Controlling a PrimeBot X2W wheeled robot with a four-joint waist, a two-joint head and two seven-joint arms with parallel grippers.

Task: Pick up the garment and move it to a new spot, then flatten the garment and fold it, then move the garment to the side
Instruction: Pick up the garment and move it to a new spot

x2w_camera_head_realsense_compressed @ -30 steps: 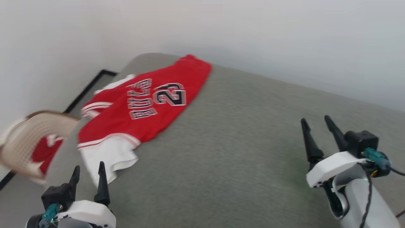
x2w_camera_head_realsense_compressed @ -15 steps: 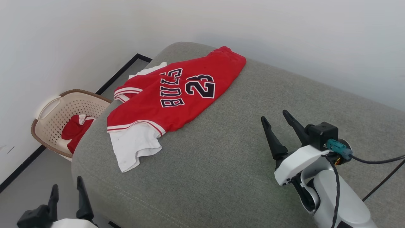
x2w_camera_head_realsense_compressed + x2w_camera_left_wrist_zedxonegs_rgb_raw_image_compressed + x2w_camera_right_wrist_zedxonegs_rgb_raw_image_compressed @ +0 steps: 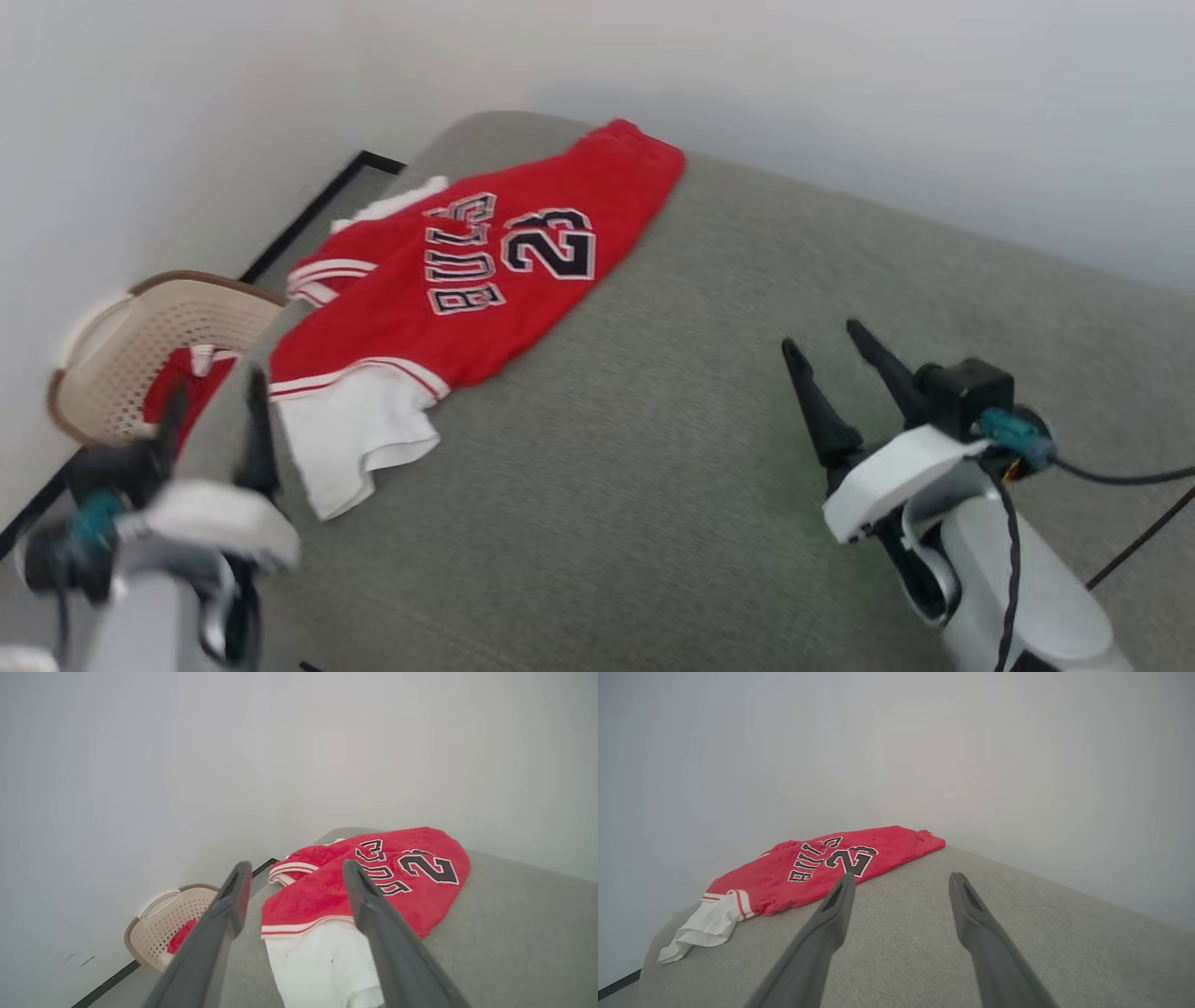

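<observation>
— Spotting the garment (image 3: 448,299) where?

— Finding it lying spread on the grey cushion (image 3: 700,429), toward the far left corner. Showing its red body upward, with the black "BULLS 23" lettering facing up. Seeing one white sleeve (image 3: 359,448) rumpling toward the near left edge, with red-and-white striped trim bordering it.

— Touching either pincer?

— Touching neither. Seeing the left gripper (image 3: 213,385) hovering at the cushion's near left edge, just beside that white sleeve. Blurring in the head view, but showing its fingers (image 3: 224,924) standing well apart in the left wrist view: released, grasping nothing. Framing the sleeve and the red hem between them there.

— And on the other side?

— Seeing the right gripper (image 3: 822,336) hanging over bare cushion, well apart from the garment. Spreading wide too, released, holding nothing.

— Noticing anything further out?

— Noticing a beige perforated basket (image 3: 131,336) standing on the floor (image 3: 126,989) by the cushion's left end, holding another red cloth (image 3: 181,939). Also noticing a black strip (image 3: 313,205) running along the foot of the white wall (image 3: 794,84), and a dark cable (image 3: 1120,479) trailing from the right wrist.
</observation>
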